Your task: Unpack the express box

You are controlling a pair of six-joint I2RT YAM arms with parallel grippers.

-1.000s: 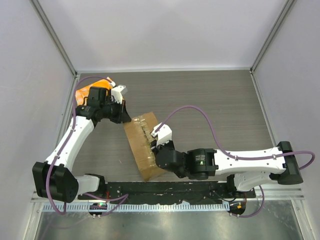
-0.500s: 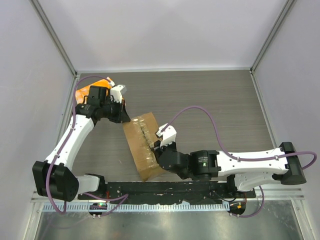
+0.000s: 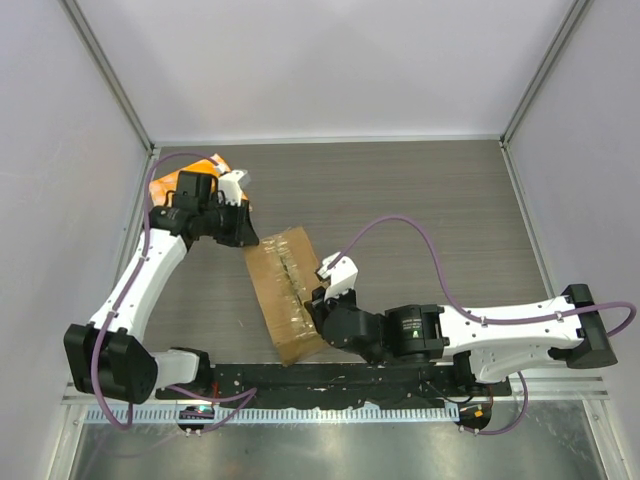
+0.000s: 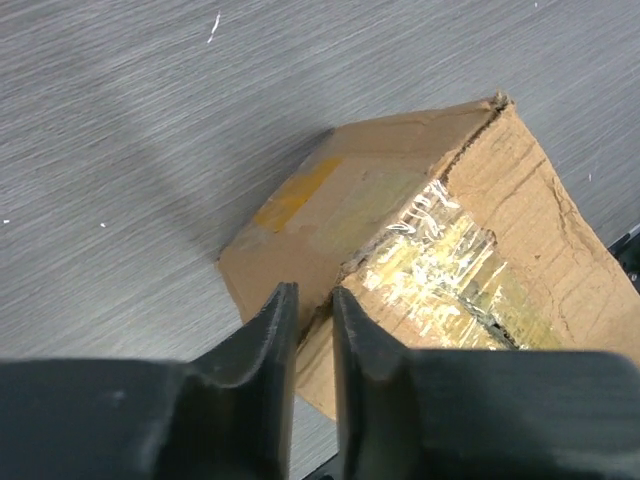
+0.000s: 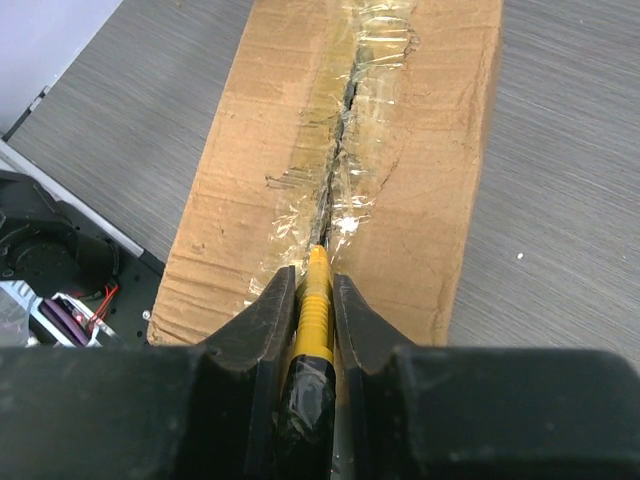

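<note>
- One express box (image 3: pixel 281 292), brown corrugated cardboard, lies on the grey wood-grain table (image 3: pixel 430 200). From the table's centre it sits toward 7 o'clock, with its long side running from 11 o'clock to 5 o'clock.
- The box is the only container in view. Its top flaps meet along the middle seam, so what is inside cannot be seen.
- One strip of clear tape (image 5: pixel 372 45) covers that seam. It is wrinkled and torn, and a thin dark slit shows between the flaps.
- The right gripper (image 5: pixel 312 280) reaches over the near half of the box from 4 o'clock. Its two fingers are clamped on one yellow cutter (image 5: pixel 316 305).
- The cutter's tip touches the tape right on the seam line, toward the near end of the box.
- The left gripper (image 4: pixel 312 294) hangs at the box's far-left corner, at 11 o'clock. Its fingers stand almost together, with only a narrow slit between them. Whether they pinch the cardboard edge cannot be told.
- One orange cloth (image 3: pixel 168 184) lies in the table's far-left corner, at 10 o'clock. It is partly hidden behind the left arm and apart from the box.
- Counted: one box, one cutter, one cloth, two arms.
</note>
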